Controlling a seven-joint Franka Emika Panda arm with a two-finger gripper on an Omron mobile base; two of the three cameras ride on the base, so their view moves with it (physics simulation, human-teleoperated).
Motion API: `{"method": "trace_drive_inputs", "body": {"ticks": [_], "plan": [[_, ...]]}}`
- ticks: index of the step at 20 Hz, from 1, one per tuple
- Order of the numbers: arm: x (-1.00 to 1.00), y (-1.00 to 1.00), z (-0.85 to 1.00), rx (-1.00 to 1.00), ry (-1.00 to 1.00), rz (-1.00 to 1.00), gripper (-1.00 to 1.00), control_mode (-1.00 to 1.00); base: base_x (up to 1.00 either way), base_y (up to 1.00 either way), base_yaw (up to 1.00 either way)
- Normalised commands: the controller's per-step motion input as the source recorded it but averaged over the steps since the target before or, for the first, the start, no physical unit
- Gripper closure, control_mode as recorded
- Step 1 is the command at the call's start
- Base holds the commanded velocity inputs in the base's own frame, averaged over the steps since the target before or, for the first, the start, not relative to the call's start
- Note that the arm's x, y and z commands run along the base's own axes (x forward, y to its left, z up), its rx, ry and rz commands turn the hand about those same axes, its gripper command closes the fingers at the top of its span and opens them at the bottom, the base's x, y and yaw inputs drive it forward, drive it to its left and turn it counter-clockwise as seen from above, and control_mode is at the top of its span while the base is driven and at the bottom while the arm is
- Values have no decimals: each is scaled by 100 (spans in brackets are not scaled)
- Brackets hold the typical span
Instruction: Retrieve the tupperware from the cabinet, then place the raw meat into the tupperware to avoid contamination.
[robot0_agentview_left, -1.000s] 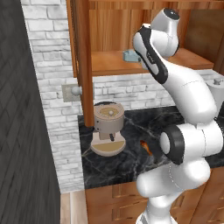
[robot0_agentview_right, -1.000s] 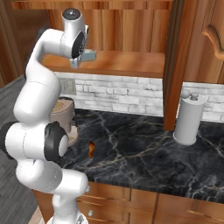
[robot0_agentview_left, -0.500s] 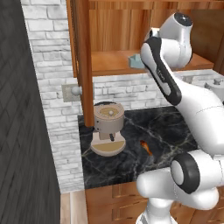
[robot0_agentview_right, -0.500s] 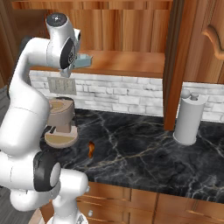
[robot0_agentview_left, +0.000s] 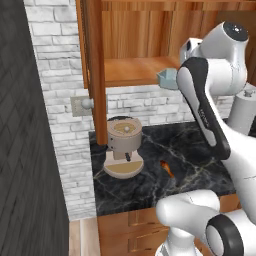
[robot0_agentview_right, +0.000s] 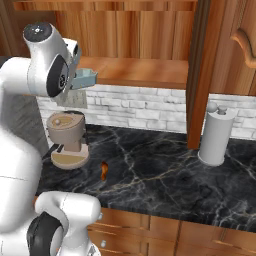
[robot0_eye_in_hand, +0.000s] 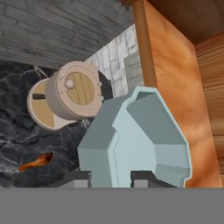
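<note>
The tub (robot0_eye_in_hand: 135, 140) is a small, pale blue-teal plastic thing, shallow, with bevelled corners and walls you can't see through. It is up in the air right at the front edge of the cabinet shelf (robot0_agentview_left: 135, 75), tilted so its open side faces toward the hand, and the tool (robot0_eye_in_hand: 110, 177) is closed down narrow on one wall of it, a finger on either side of the rim.

That grip looks thin to me: only a short stretch of one wall is pinched, so the tub could swivel or slip out on the way down. It also hangs close to the cabinet's shelf edge, and a wide swing could knock it against the wood and jar it loose.

Below it sits the beige coffee machine (robot0_agentview_left: 123, 147) on the dark marble desk (robot0_agentview_right: 165, 175), near enough under the path that a dropped tub could land on it.

The raw meat (robot0_agentview_left: 167, 168), a thin orange-brown strip, lies on the desk just beside the machine's base; setting the tub down carelessly could shove it or pin it underneath. A white paper towel holder (robot0_agentview_right: 216, 134) stands well apart, clear of any trouble.
</note>
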Motion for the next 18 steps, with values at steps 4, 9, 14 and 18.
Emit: {"method": "trace_drive_inputs", "body": {"ticks": [4, 9, 14, 18], "plan": [[-100, -11, 1, 0, 0, -6, 100, -100, 0, 0, 0], [-94, -20, 0, 0, 0, -8, 100, -100, 0, 0, 0], [-60, -40, 0, 0, 0, -8, 100, -100, 0, 0, 0], [-49, -31, -3, 0, 0, -11, 100, -100, 0, 0, 0]]}}
